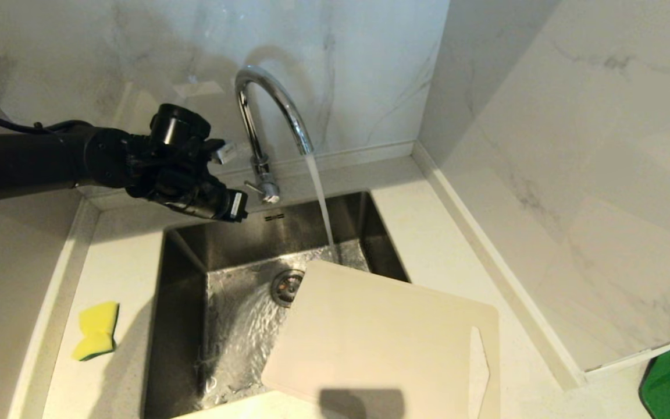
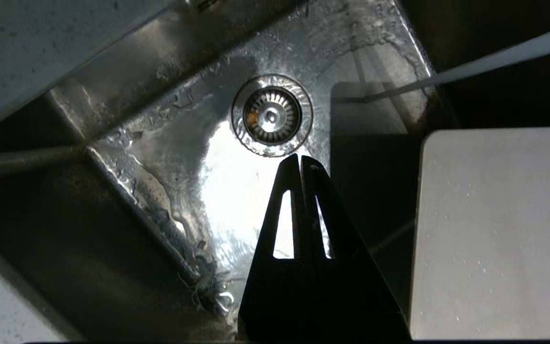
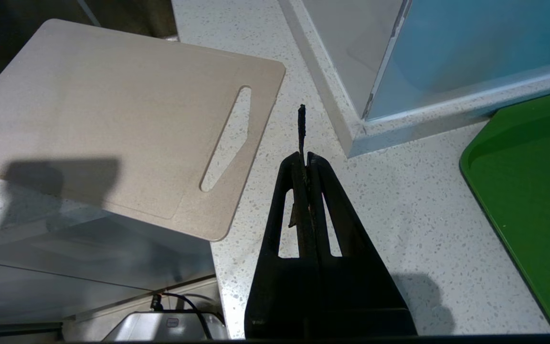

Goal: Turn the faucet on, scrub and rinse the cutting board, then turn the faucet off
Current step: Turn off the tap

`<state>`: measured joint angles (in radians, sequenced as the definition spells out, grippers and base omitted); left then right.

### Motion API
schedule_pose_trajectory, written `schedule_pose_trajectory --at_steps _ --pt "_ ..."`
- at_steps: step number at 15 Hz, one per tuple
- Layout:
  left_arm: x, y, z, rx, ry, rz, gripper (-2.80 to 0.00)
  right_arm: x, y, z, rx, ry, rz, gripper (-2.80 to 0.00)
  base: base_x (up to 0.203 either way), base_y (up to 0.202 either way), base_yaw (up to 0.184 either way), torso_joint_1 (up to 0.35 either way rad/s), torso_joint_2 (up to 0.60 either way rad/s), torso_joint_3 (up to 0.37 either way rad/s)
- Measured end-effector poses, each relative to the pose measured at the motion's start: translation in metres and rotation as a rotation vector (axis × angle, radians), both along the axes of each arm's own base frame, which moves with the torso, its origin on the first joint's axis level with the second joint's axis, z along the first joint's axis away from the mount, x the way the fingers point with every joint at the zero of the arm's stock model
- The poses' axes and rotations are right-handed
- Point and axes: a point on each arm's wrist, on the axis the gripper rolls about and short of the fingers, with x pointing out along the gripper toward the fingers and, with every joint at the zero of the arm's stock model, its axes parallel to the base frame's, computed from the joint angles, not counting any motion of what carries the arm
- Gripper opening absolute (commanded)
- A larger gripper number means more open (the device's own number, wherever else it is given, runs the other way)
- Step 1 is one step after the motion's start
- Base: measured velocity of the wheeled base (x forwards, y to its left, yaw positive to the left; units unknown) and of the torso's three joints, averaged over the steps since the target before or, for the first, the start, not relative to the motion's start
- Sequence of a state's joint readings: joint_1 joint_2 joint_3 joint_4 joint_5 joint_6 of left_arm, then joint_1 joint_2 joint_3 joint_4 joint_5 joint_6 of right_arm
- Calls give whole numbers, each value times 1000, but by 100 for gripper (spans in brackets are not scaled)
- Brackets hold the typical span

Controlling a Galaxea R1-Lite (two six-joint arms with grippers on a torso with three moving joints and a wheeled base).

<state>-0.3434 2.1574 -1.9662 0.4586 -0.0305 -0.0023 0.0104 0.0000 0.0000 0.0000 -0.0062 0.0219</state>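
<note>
With water running from the faucet [image 1: 271,110] and the cutting board [image 1: 381,337] lying over the sink's near right corner, scrubbing looks next: the left gripper [image 1: 236,205], fingers together beside the lever, must fetch the sponge [image 1: 97,329] on the near left counter.

Faucet [image 1: 271,110] running, cutting board [image 1: 381,343] half over the sink [image 1: 184,302].

I see the chrome gooseneck upright at the sink's back edge, its small side lever low on the base — a steady stream falls from the arched spout just past the board's far corner. The cream-beige board lies skewed, one end over the basin, its slotted-handle end on the bench [image 1: 533,372].
</note>
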Motion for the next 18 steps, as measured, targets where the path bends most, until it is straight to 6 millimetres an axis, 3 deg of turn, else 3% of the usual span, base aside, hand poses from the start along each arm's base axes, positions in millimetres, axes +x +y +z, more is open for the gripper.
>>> schedule_pose_trajectory --at_steps 18 --pt "35 -9 -11 -53 -230 139 -280 0 0 0 0 0 0 -280 0 0 0 0 0 0"
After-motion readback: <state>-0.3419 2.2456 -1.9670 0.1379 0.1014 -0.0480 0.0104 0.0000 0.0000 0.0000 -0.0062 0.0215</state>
